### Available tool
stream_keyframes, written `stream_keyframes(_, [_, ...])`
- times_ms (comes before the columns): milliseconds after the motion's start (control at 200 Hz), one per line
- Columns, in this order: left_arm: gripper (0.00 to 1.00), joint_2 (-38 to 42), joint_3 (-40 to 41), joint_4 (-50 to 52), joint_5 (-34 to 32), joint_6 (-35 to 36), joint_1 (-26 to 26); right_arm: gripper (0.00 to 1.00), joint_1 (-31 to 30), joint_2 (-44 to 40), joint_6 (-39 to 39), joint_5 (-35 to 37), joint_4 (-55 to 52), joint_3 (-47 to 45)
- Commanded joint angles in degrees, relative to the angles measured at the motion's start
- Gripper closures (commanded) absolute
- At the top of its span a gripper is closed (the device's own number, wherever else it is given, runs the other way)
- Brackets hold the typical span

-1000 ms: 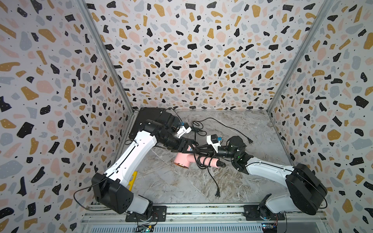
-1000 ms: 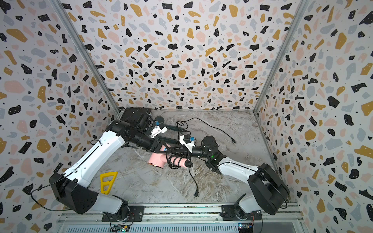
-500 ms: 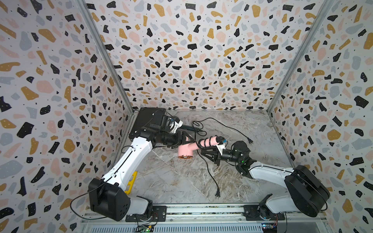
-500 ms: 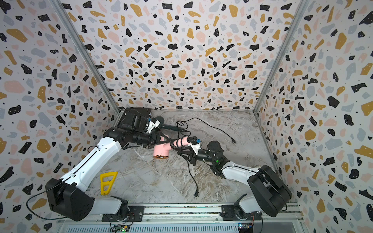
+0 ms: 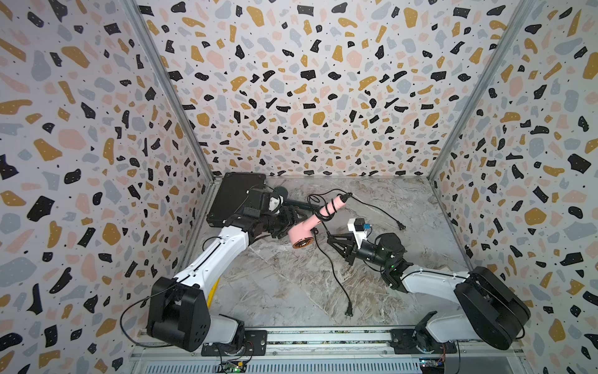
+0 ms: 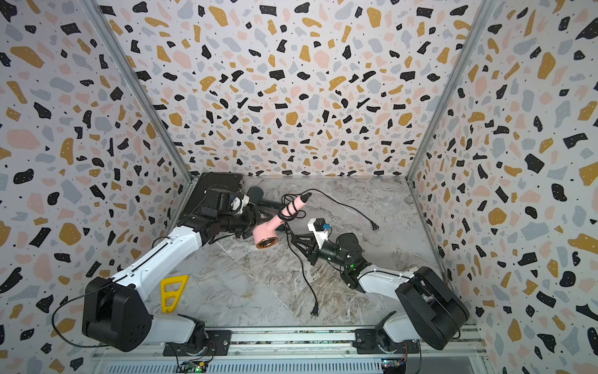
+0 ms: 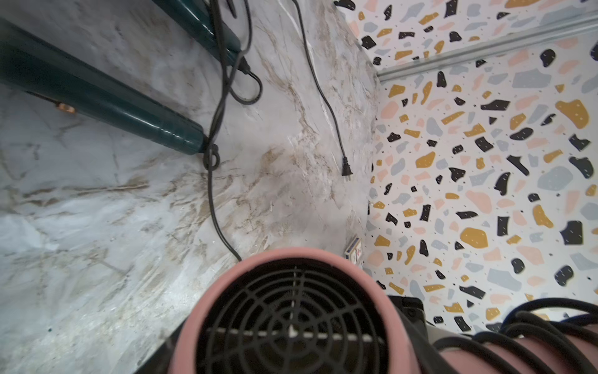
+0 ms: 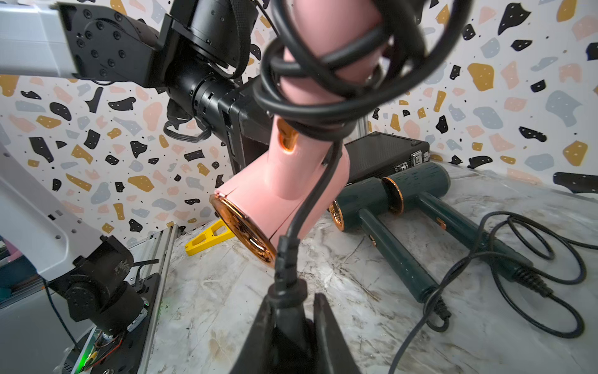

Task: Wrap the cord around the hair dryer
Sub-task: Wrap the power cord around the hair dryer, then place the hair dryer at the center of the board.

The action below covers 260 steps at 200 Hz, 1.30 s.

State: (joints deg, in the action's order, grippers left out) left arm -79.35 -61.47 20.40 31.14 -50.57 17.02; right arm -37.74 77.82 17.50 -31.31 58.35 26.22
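In both top views the pink hair dryer [image 5: 302, 228] is sitting tilted just above centre, the left gripper [image 5: 289, 223] clamping its head between widely spread jaws, its handle pointing to the upper right. Loops of black cord [image 8: 286, 259] are circling that handle. The right gripper [image 8: 291, 307], just right of the head, is pinching the cord between nearly closed jaws. Print on a small box [image 7: 352, 249] is blurring beyond reading. A grey marbled table [image 5: 275, 291] and terrazzo-patterned walls [image 5: 307, 97] are enclosing everything

Left arm [image 5: 220, 255] reaches inward, its left gripper [image 5: 287, 222] spread wide; right arm [image 5: 430, 280] stretches low, right gripper [image 5: 329, 241] pinched narrow.
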Motion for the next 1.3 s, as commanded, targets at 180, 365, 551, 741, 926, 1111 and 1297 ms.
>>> stream_keyframes(180, [1.0,1.1,-1.8,-1.7,-19.5,3.0,0.1,1.0,-1.6,-10.2,-12.4,5.9,-30.0,6.6])
stream_keyframes(365, [1.0,-1.6,-8.2,7.5,-30.3,11.8,4.8,1.0,-1.5,-10.1,-13.7,10.6,-44.5,13.0])
stream_keyframes(551, [1.0,-8.3,-17.1,15.2,-40.1,18.0,10.4,1.0,0.5,-8.0,-11.2,13.9,-62.1,21.6])
stream_keyframes(741, [1.0,-19.1,-27.0,20.1,-44.8,19.9,16.1,1.0,8.8,-5.7,-6.3,9.9,-71.4,26.4])
stream_keyframes(926, [1.0,-30.9,-38.3,23.5,-44.9,22.1,19.8,1.0,14.4,-2.8,-7.6,12.6,-79.4,31.7])
stream_keyframes(1111, [1.0,-45.2,-55.6,32.2,-43.6,26.2,22.7,1.0,20.7,-1.2,-4.1,14.4,-82.5,33.0])
stream_keyframes(1297, [1.0,-57.5,-73.4,37.9,-39.0,28.4,23.2,1.0,26.1,4.6,-2.5,10.5,-85.1,35.5])
